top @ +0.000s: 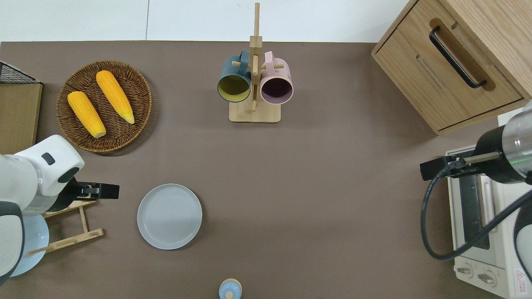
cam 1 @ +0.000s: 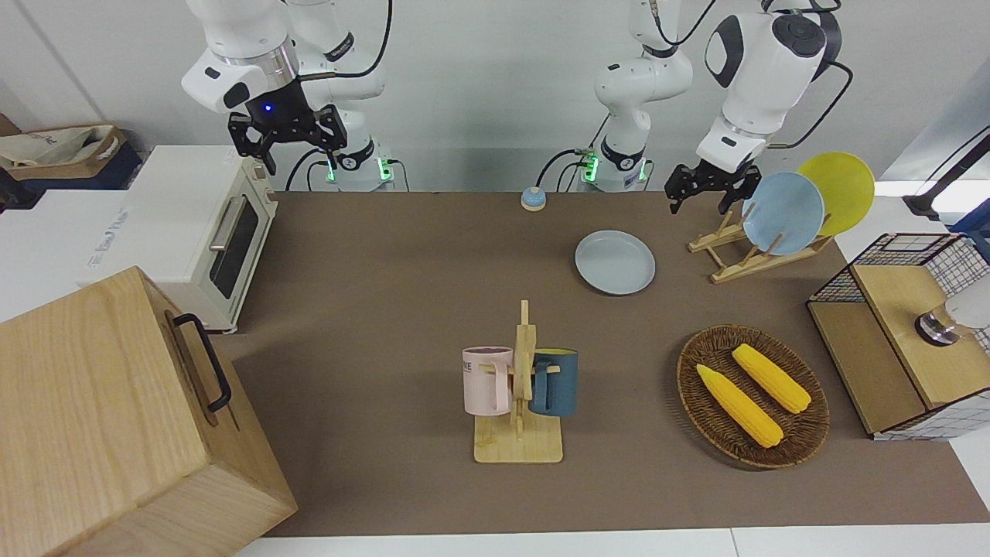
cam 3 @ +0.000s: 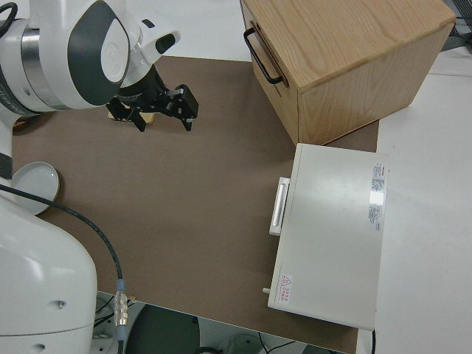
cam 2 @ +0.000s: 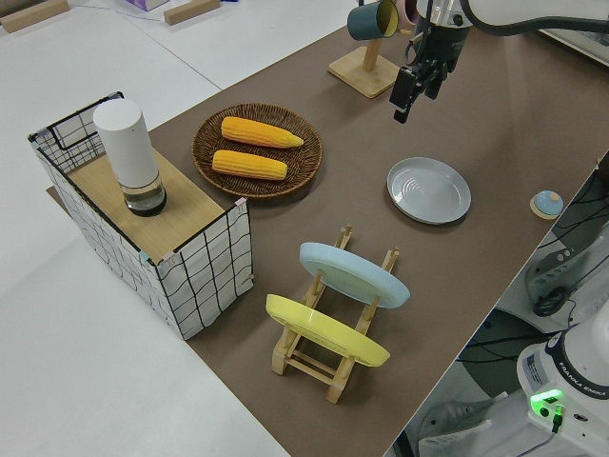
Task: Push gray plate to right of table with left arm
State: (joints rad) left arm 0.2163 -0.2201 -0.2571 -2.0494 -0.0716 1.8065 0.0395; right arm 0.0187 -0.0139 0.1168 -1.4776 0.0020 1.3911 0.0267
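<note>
Approach step: my left end effector [cam 1: 712,188], fingers spread, hangs beside the gray plate [top: 169,216]; next I lower it.

We see two glossy white arms with rounded dark-gray joint caps. The left arm [cam 1: 754,70] trails looping black cables to its black pincer [cam 1: 711,188]; the right arm [cam 1: 247,54] wears a silver wrist band (blue light glowing beneath) above its black pincer [cam 1: 286,133].
</note>
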